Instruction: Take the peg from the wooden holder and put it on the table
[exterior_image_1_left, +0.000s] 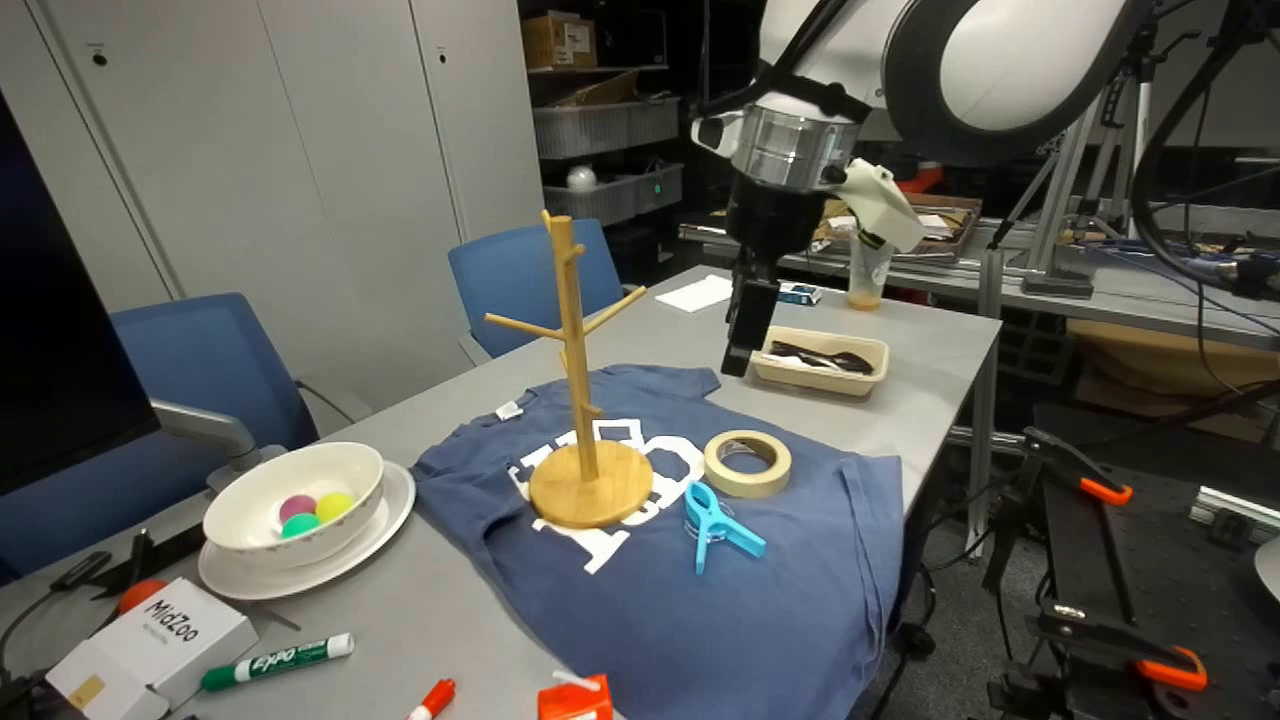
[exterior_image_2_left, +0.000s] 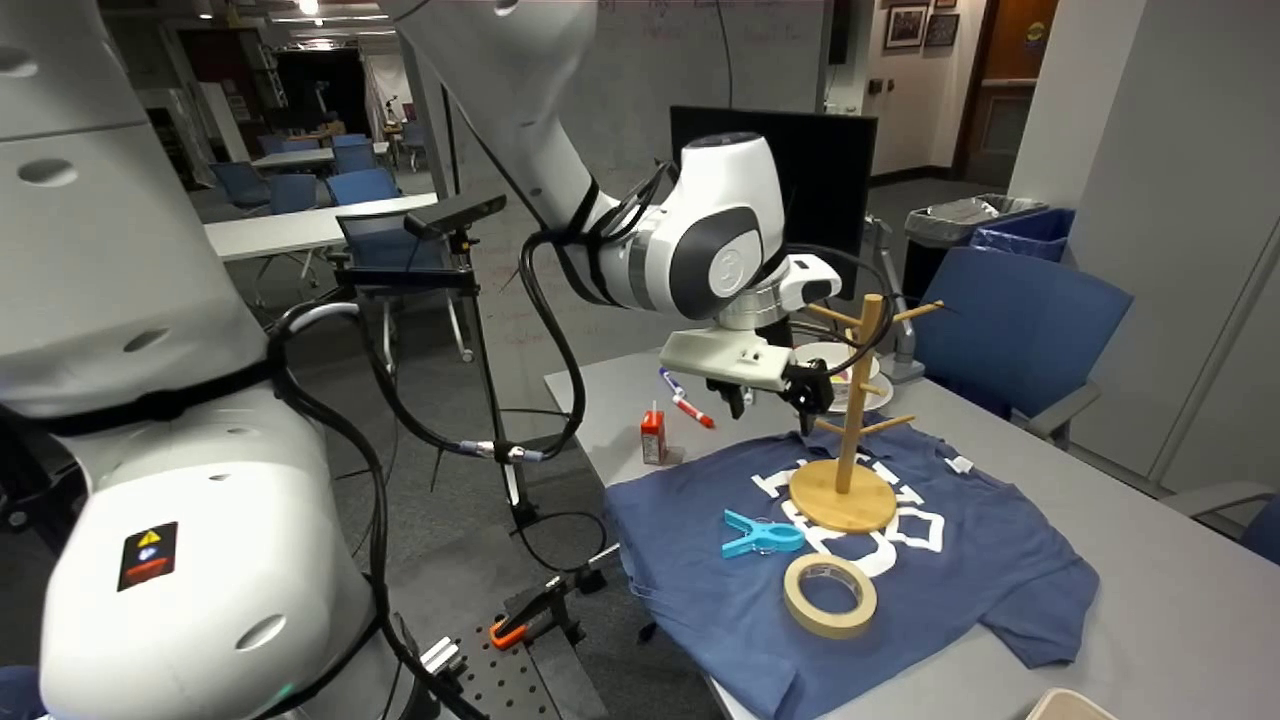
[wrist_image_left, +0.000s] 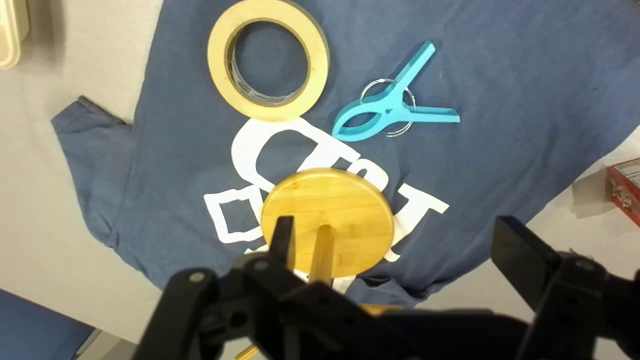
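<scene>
The teal-blue peg lies flat on a dark blue shirt beside the wooden holder, apart from its base, in both exterior views (exterior_image_1_left: 708, 520) (exterior_image_2_left: 768, 537) and the wrist view (wrist_image_left: 390, 104). The wooden holder (exterior_image_1_left: 577, 400) stands upright on the shirt with short cross arms; it also shows in an exterior view (exterior_image_2_left: 848, 500) and in the wrist view (wrist_image_left: 340, 205), where the gripper hides part of its pole. My gripper (wrist_image_left: 395, 225) is open with nothing between its fingers. It hovers above the table (exterior_image_1_left: 430, 590), near the pole in an exterior view (exterior_image_2_left: 770, 412).
A masking tape roll (exterior_image_1_left: 748, 480) lies on the shirt (exterior_image_1_left: 700, 620) close to the peg. A tray of dark cutlery (exterior_image_1_left: 868, 372), a bowl with balls (exterior_image_1_left: 345, 510), a green marker (exterior_image_1_left: 280, 662) and a red box (exterior_image_2_left: 653, 438) stand around the shirt.
</scene>
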